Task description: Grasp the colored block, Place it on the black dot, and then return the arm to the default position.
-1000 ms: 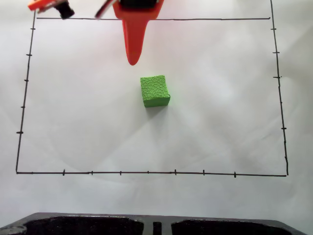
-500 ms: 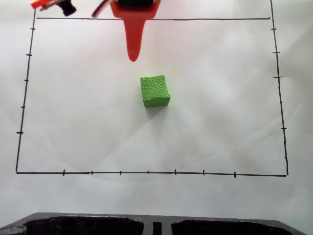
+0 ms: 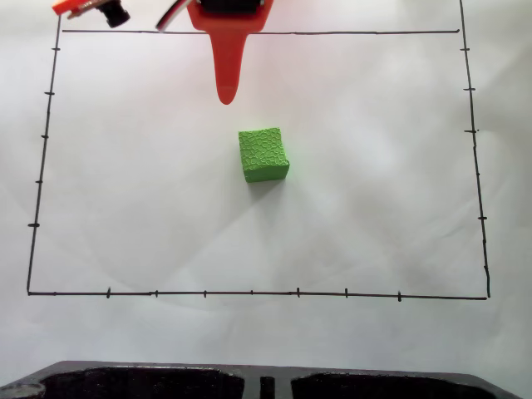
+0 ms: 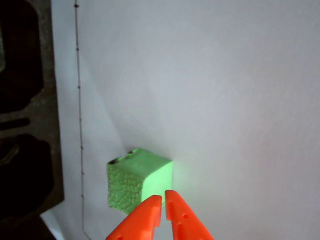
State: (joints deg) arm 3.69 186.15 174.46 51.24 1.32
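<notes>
The colored block [image 3: 263,154], a bright green cube with a crackled top, sits on the white paper near the middle of the drawn rectangle. In the wrist view the colored block [image 4: 135,182] lies just beyond my fingertips. The black dot is hidden; a thin dark sliver [image 4: 116,161] shows at the block's far corner, and I cannot tell what it is. The orange arm's gripper [image 3: 225,100] hangs from the top edge, pointing down, its tip a short way above the block and apart from it. In the wrist view the gripper [image 4: 163,196] is shut with nothing between its fingers.
A thin black ruled border [image 3: 249,293] with tick marks frames the paper. A black moulded tray [image 3: 166,382] runs along the bottom edge, and appears as the black tray [image 4: 25,100] at the left of the wrist view. A black part with wires [image 3: 112,12] sits top left.
The orange finger has drawn back slightly toward the top edge since a second ago and has held still since. The block has not moved.
</notes>
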